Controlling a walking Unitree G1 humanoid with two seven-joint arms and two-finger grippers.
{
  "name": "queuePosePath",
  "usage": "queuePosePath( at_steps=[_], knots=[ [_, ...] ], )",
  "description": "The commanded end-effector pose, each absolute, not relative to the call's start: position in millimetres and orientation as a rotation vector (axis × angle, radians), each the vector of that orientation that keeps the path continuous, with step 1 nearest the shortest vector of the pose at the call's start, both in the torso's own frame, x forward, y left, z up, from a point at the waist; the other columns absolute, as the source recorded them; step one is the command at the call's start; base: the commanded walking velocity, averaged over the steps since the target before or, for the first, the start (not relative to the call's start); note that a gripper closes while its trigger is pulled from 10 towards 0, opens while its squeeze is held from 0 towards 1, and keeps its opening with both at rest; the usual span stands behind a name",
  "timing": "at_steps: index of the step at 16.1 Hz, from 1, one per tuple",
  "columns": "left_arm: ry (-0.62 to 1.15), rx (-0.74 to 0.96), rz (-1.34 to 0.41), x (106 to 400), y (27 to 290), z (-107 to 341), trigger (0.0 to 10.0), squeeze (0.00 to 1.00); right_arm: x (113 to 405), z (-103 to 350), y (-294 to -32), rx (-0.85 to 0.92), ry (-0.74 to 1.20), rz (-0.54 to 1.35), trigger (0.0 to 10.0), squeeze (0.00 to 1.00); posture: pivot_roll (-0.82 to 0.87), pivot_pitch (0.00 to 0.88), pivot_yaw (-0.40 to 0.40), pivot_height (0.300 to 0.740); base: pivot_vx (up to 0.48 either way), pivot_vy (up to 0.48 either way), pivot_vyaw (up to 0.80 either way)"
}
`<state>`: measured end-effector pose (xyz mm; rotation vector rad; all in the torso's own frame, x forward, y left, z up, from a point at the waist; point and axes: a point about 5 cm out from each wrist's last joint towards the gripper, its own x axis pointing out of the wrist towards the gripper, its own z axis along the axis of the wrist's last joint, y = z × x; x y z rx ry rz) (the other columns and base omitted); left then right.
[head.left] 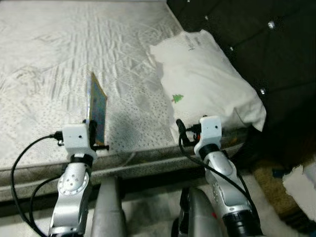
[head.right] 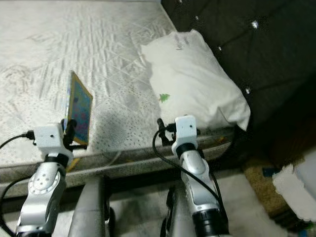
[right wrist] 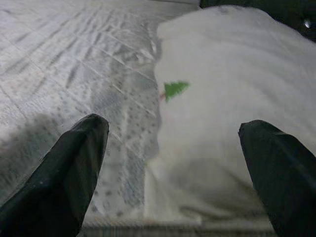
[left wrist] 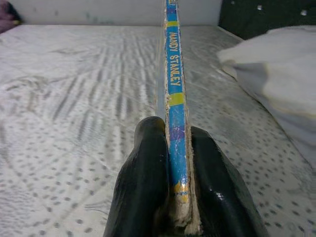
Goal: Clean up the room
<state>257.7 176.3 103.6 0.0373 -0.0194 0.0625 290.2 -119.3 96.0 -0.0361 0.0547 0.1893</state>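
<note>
Left wrist view: left claw (left wrist: 177,197) clamps book (left wrist: 174,84) on edge, above the bed (head.left: 44,59).
Right claw (right wrist: 173,163): fingers spread wide, pillow (right wrist: 237,89) just ahead.

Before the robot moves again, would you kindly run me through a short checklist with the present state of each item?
1. Left claw shut on the book: ok; both fingers press its spine.
2. Book held on edge above the mattress: ok.
3. Right claw open and carrying nothing: ok.
4. Right claw aimed at the pillow: ok; the wrist view looks straight at it.
5. Pillow lying on the mattress by the dark headboard: ok.
6. Where the book should be put: cannot tell; no shelf in sight.
</note>
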Motion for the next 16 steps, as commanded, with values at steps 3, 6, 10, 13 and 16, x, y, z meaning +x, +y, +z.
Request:
queuePosePath(
  at_steps=[3, 6, 10, 13, 16],
  knots=[
    [-0.040, 0.025, 0.059, 257.6, 175.3, 106.6, 10.0, 0.00, 288.8, 93.5, -123.5, -0.035, 0.066, 0.172, 10.0, 0.00, 0.09, 0.104, -0.062, 0.541, 0.000, 0.000, 0.00],
    [-0.047, 0.014, 0.059, 257.3, 176.0, 107.2, 10.0, 0.00, 289.1, 93.6, -123.6, -0.034, 0.065, 0.173, 10.0, 0.00, 0.09, 0.104, -0.062, 0.541, 0.092, 0.000, 0.00],
    [-0.050, 0.008, 0.061, 258.1, 177.6, 108.2, 10.0, 0.00, 290.6, 93.7, -123.2, -0.031, 0.067, 0.172, 10.0, 0.00, 0.09, 0.111, -0.063, 0.541, 0.297, 0.000, 0.00],
    [-0.049, 0.007, 0.059, 258.1, 177.8, 107.8, 10.0, 0.00, 290.7, 93.6, -123.0, -0.029, 0.067, 0.171, 10.0, 0.00, 0.09, 0.108, -0.063, 0.541, 0.304, 0.000, 0.00],
    [-0.053, 0.003, 0.052, 260.6, 175.8, 107.8, 10.0, 0.00, 291.8, 93.0, -122.6, -0.030, 0.068, 0.172, 10.0, 0.00, 0.09, 0.100, -0.064, 0.541, 0.305, 0.000, 0.00]
  ],
)
